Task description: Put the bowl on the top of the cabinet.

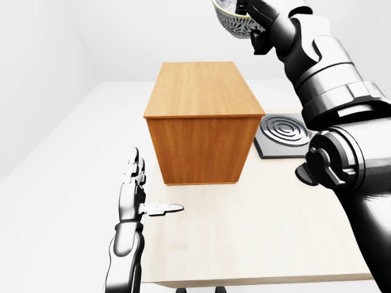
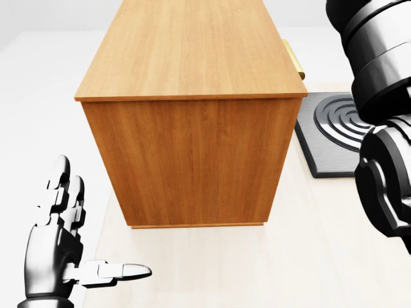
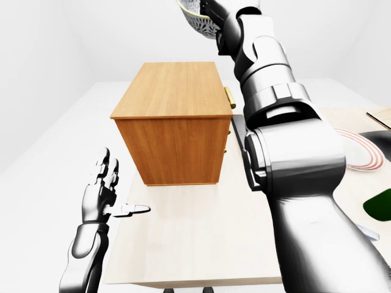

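Observation:
A wooden cabinet (image 1: 198, 119) stands on the pale table (image 1: 256, 238), its flat top (image 2: 189, 48) bare. My right hand (image 1: 252, 13) is raised at the top of the left-eye view, shut on a white patterned bowl (image 1: 232, 23), held high above the cabinet's right far corner. The bowl also shows at the top of the right-eye view (image 3: 197, 19). My left hand (image 1: 135, 183) is open and empty, fingers spread, low at the left of the cabinet beside the table's left edge.
A dark square hob plate with rings (image 1: 282, 135) lies on the table right of the cabinet. A brass handle (image 3: 230, 97) sticks out on the cabinet's right side. A round placemat (image 3: 360, 152) and a dark green thing (image 3: 379, 204) lie at the right.

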`<state>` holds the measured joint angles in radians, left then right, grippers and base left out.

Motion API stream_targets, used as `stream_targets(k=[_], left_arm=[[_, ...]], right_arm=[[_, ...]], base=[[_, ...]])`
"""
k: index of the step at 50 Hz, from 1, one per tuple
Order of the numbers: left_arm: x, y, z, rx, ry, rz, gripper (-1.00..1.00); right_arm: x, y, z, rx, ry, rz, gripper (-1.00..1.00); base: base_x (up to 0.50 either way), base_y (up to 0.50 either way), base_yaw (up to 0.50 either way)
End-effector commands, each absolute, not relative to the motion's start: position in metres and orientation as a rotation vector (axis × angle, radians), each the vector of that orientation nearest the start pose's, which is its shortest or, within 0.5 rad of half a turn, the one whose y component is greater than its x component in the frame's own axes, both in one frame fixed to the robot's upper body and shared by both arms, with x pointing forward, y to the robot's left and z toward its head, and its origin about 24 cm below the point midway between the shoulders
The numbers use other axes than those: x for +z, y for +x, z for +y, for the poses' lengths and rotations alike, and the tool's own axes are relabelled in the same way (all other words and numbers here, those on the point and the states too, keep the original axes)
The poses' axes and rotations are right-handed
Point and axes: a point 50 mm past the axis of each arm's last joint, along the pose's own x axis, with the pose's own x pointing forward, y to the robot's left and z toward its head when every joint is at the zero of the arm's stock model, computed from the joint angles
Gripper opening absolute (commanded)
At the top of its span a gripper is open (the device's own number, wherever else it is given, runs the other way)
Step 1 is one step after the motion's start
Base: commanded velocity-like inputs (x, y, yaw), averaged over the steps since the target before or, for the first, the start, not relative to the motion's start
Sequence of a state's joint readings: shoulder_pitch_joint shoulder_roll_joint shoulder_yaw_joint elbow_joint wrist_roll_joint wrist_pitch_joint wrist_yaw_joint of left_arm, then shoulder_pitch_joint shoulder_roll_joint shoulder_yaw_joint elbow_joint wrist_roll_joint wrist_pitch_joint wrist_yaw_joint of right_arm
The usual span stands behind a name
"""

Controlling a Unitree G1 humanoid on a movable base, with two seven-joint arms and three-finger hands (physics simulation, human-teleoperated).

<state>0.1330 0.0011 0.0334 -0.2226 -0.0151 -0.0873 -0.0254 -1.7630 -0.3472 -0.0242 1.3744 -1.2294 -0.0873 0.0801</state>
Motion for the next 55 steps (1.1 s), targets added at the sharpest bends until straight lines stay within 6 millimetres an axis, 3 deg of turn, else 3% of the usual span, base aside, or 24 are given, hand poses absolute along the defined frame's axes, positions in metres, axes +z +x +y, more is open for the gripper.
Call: stream_targets(k=[1, 3, 4, 8, 14, 29, 55], left_arm=[[0.072, 0.227, 0.165, 0.044, 0.001, -0.185, 1.0], [0.072, 0.227, 0.165, 0.044, 0.001, -0.185, 1.0], [0.073, 0.226, 0.164, 0.041, 0.001, -0.187, 1.0], [0.073, 0.226, 0.164, 0.038, 0.002, -0.189, 1.0], [0.073, 0.225, 0.163, 0.033, 0.002, -0.191, 1.0], [0.073, 0.225, 0.162, 0.024, 0.002, -0.191, 1.0], [0.074, 0.225, 0.162, 0.024, 0.005, -0.192, 1.0]], right_arm=[[0.37, 0.418, -0.121, -0.126, -1.527, -0.363, -1.0], [0.37, 0.418, -0.121, -0.125, -1.527, -0.363, -1.0], [0.357, 0.421, -0.119, -0.105, -1.535, -0.345, -1.0], [0.347, 0.424, -0.12, -0.091, -1.538, -0.33, -1.0], [0.34, 0.425, -0.118, -0.079, -1.539, -0.325, -1.0], [0.338, 0.425, -0.105, -0.052, -1.538, -0.346, -1.0], [0.311, 0.428, -0.088, 0.016, -1.545, -0.343, -1.0]], base=[[0.0, 0.0, 0.0], [0.0, 0.0, 0.0], [0.0, 0.0, 0.0], [0.0, 0.0, 0.0], [0.0, 0.0, 0.0], [0.0, 0.0, 0.0], [0.0, 0.0, 0.0]])
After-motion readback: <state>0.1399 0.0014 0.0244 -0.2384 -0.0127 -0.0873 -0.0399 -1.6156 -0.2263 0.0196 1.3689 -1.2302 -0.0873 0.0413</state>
